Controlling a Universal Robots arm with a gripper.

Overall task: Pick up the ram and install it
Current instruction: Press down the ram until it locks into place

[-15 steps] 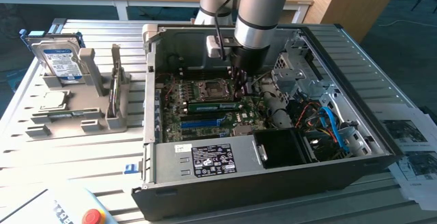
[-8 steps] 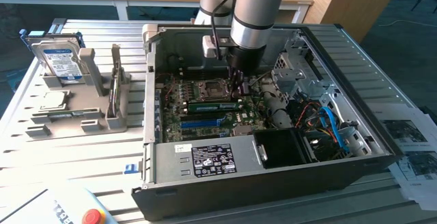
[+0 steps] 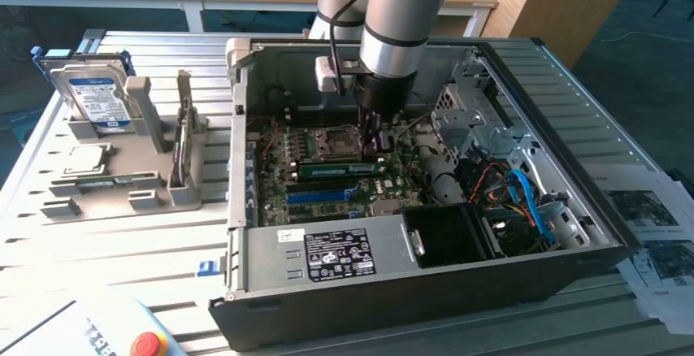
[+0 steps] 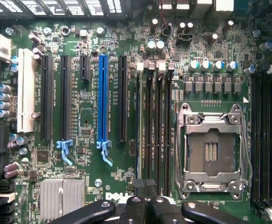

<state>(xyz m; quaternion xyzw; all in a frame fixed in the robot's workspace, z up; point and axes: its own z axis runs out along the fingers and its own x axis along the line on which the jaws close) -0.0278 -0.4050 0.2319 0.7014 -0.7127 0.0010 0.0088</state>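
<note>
Big slatted metal table (image 3: 130, 242) under it all. On the middle of the table, an open computer case (image 3: 434, 295), black, lid off. Inside the case:
- a green motherboard (image 3: 284, 187) lying flat on the case floor
- a silver power supply (image 3: 325, 252) with a dark label, along the near wall
- a black fan box (image 3: 450, 236) beside it
- blue cables (image 3: 529, 200) in the corner at the exterior view's right

By the table's edge at the exterior view's left, a grey holder (image 3: 141, 200). In it, a hard drive (image 3: 96, 96) standing up in the far slot, and a flat square chip (image 3: 87, 161) lying in front of it. Papers (image 3: 651, 234) at the opposite table edge. Red button (image 3: 146, 344) at the near corner.

Robot arm reaching straight down into the case. Gripper (image 3: 375, 151) low over the middle of the motherboard, just beside the CPU socket (image 3: 331, 143). The ram (image 3: 325, 170) standing on its long edge on the motherboard, right under the gripper tip, near the socket. The gripper is shut, and does not have hold of the ram.

From the wrist: motherboard (image 4: 89, 116) up close, gripper (image 4: 145, 186) over the long dark slots, a blue slot (image 4: 102, 98) on one side, the CPU socket (image 4: 212, 149) on the other.
</note>
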